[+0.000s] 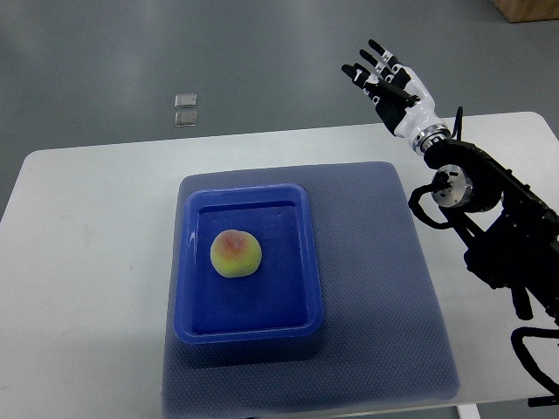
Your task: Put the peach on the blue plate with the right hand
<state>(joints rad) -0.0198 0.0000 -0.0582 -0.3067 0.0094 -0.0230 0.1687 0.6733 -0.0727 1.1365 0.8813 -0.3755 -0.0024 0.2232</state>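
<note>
Table [79,262] fills most of the frame, white and rounded at the corners; on it, centre to lower right, lies a blue mat [384,288]; on the mat's left half sits the blue plate [301,262], a deep rectangular tray; the right hand [389,83] is up in the upper right, beyond the table's far edge, fingers spread and holding nothing; the peach [235,254] rests inside the plate, left of its middle; two small clear squares [185,108] on the floor, upper left.
</note>
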